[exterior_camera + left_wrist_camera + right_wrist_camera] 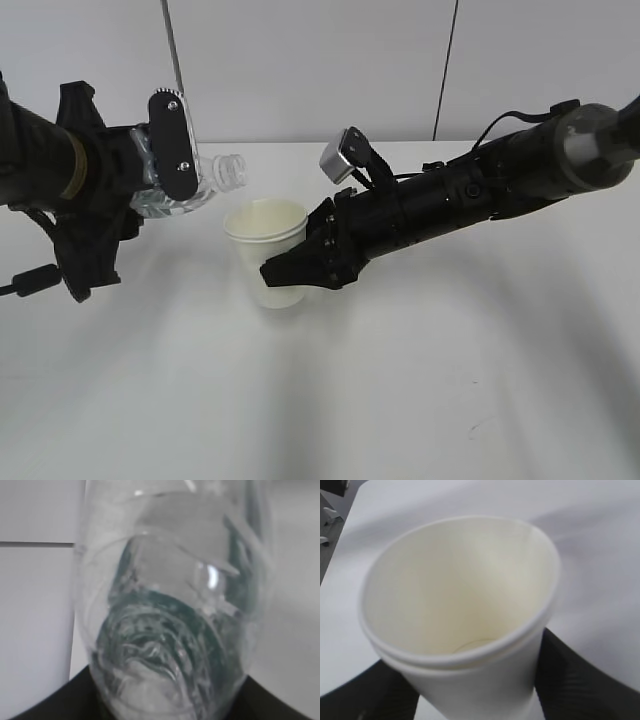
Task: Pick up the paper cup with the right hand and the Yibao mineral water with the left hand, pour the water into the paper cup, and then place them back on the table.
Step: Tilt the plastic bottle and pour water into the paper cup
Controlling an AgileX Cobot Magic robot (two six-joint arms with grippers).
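Note:
The cream-white paper cup (268, 252) is held, tipped a little, above the middle of the white table (420, 380). My right gripper (292, 268) is shut on its side; the black fingers (580, 680) flank the cup (465, 630) in the right wrist view. My left gripper (165, 165) is shut on the clear Yibao bottle (205, 185) and holds it tipped almost level. The bottle's open mouth (236, 168) points right, just above and left of the cup's rim. The bottle (175, 605) fills the left wrist view, its green label band blurred. I see no water stream.
A grey-white wall with dark vertical seams (444, 70) runs behind the table. A small dark scuff (478, 430) marks the table at the front right. A black cable end (30, 280) hangs at the left edge.

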